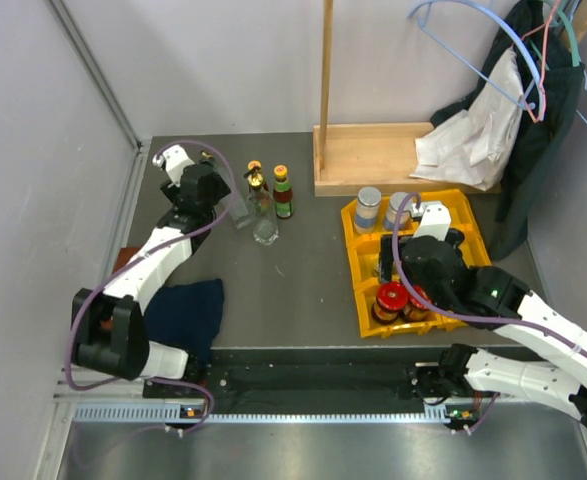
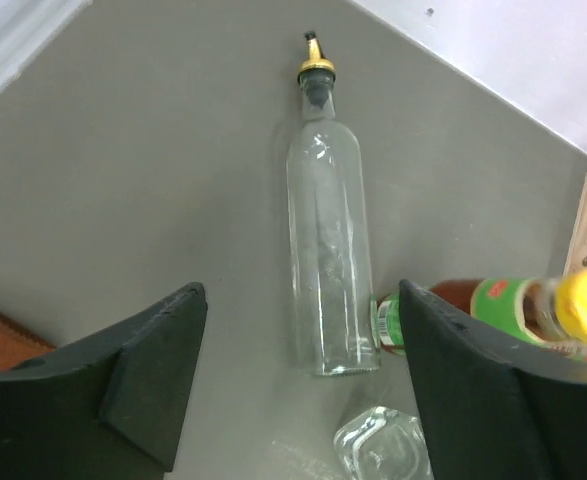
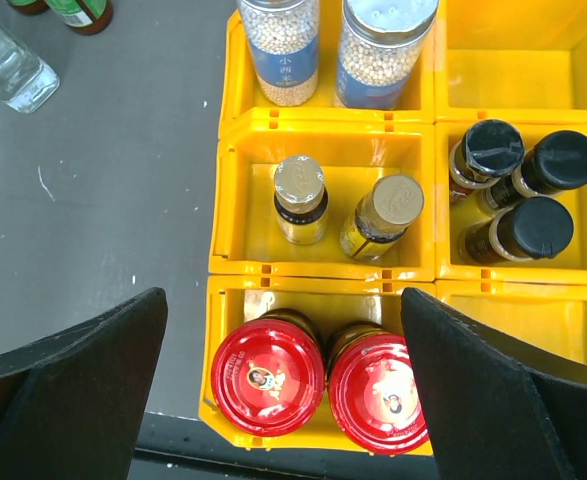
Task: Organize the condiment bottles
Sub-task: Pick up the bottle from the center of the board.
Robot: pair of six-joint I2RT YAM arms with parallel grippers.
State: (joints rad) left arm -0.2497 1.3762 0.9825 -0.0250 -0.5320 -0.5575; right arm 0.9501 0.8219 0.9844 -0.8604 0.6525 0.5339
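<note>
Looking at the left gripper (image 2: 303,300): spread wide, nothing held, hanging right over a tall clear gold-stoppered bottle (image 2: 328,260) in the far-left cluster. Same story with the right gripper (image 3: 283,300): wide open, empty, hovering above the yellow bin (image 3: 323,130) on the right, with red-lidded jars (image 3: 268,375), gold-capped bottles (image 3: 300,195), black-capped bottles (image 3: 528,190) and silver-lidded jars (image 3: 278,50) sorted inside.

Worried mostly about the crowding. Can't close on that clear bottle without sliding one finger past the green-labelled sauce bottle (image 2: 518,310), just beside it and maybe touching at the base. Easy to tip that one, or to nudge the other tall clear bottle sitting just nearer. Smooth glass too, so probably slippery in a shallow pinch.

Plenty of bare table (image 1: 293,290) between cluster and bin for the carry. Tighter at the far side by the wooden stand (image 1: 373,160), and on the left by the wall (image 1: 33,200). Looks like spare compartments along the bin's right side.
</note>
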